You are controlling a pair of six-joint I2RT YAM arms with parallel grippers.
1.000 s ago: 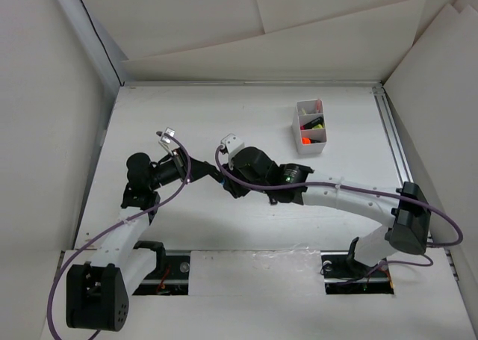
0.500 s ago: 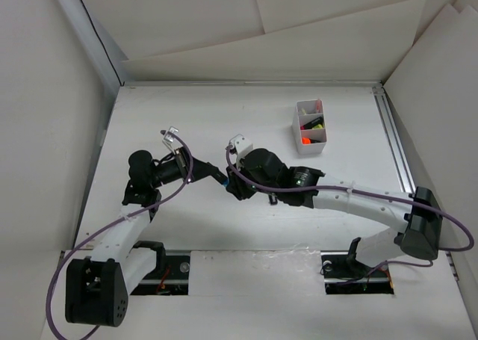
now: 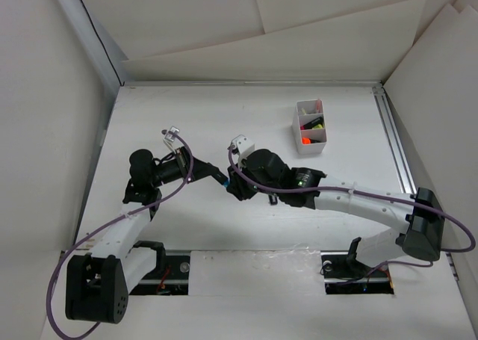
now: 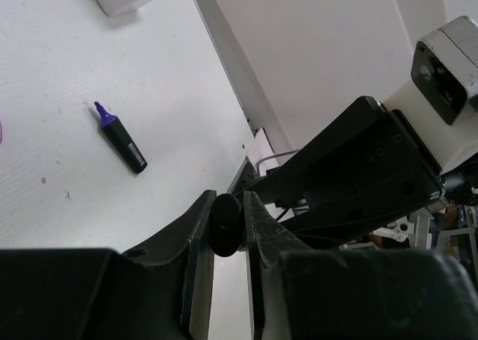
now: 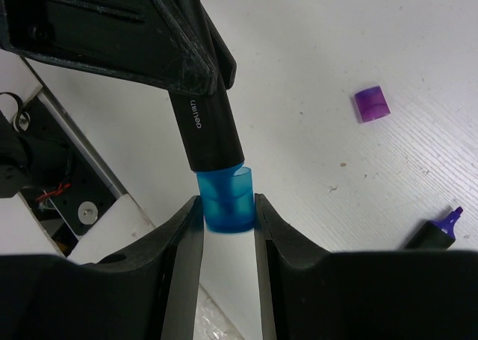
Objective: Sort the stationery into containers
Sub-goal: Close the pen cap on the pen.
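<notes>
A black-barrelled highlighter (image 3: 212,175) hangs above the table between my two grippers. My left gripper (image 4: 226,205) is shut on the round back end of the barrel (image 4: 224,225). My right gripper (image 5: 227,205) is shut on the blue cap (image 5: 226,199), which sits on the tip of the barrel (image 5: 209,131). In the top view the left gripper (image 3: 196,170) and right gripper (image 3: 228,184) face each other at table centre. The white divided box (image 3: 312,149) stands at the back right, holding yellow, orange and pink stationery.
An uncapped purple highlighter (image 4: 122,139) lies on the table, and a loose purple cap (image 5: 372,103) lies near it. The purple highlighter (image 5: 439,230) also shows at the right wrist view's edge. The box's corner (image 4: 119,0) is at the top of the left wrist view. White walls enclose the table.
Both grippers have shifted a little to the right together with the highlighter between them. The right arm's elbow has swung outward. Over the last half second almost nothing moves.
</notes>
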